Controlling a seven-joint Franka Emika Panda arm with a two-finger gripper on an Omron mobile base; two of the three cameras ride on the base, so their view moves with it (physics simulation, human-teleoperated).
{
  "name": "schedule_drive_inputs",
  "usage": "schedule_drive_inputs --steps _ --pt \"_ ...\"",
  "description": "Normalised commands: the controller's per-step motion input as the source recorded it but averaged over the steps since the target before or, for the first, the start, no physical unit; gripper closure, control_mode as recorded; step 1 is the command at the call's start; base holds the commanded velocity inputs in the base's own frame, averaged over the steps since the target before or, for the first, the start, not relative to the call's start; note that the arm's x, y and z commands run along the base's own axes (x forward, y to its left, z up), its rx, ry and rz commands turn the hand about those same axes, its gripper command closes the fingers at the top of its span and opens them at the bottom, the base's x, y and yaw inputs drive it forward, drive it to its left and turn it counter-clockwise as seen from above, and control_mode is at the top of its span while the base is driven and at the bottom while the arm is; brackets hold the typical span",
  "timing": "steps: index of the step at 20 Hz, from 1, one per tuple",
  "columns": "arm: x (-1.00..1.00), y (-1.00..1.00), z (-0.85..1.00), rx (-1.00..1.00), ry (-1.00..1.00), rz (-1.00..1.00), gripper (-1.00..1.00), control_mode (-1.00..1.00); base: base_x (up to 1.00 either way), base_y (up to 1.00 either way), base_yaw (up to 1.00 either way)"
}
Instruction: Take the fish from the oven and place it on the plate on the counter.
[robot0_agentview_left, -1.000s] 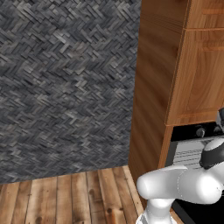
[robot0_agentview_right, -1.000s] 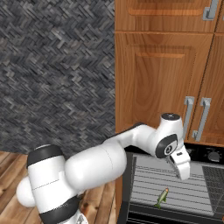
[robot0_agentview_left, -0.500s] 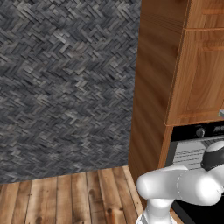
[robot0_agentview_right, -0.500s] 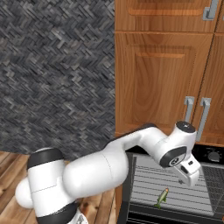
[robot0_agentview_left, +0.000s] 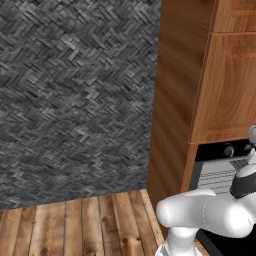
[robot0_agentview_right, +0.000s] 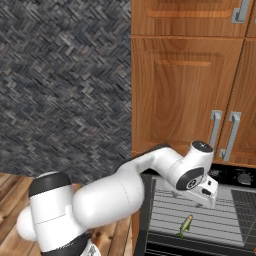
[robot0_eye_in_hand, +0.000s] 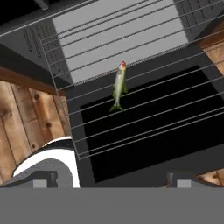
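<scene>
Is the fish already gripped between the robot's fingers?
No, the fish lies loose on the silver wire rack of the oven, well clear of the open gripper.

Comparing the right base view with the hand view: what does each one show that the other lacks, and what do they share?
Right base view alone: the wooden cabinet doors with silver handles, the grey herringbone wall, and the open hand hanging above the rack, apart from the fish.

Hand view alone: the dark glass of the lowered oven door beneath the pulled-out rack.

Both: the small greenish-olive fish lying on the silver wire rack of the black oven, and the wooden plank floor.
</scene>
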Motion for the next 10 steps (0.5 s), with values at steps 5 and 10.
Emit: schedule_drive_inputs --steps 5,10 --pt "0.19 0.34 -0.77 -0.07 0.0 0.28 -1.0 -1.0 0.0 0.0 0.0" --pt "0.2 0.03 -0.74 -0.05 0.0 0.17 -1.0 -1.0 0.0 0.0 0.0"
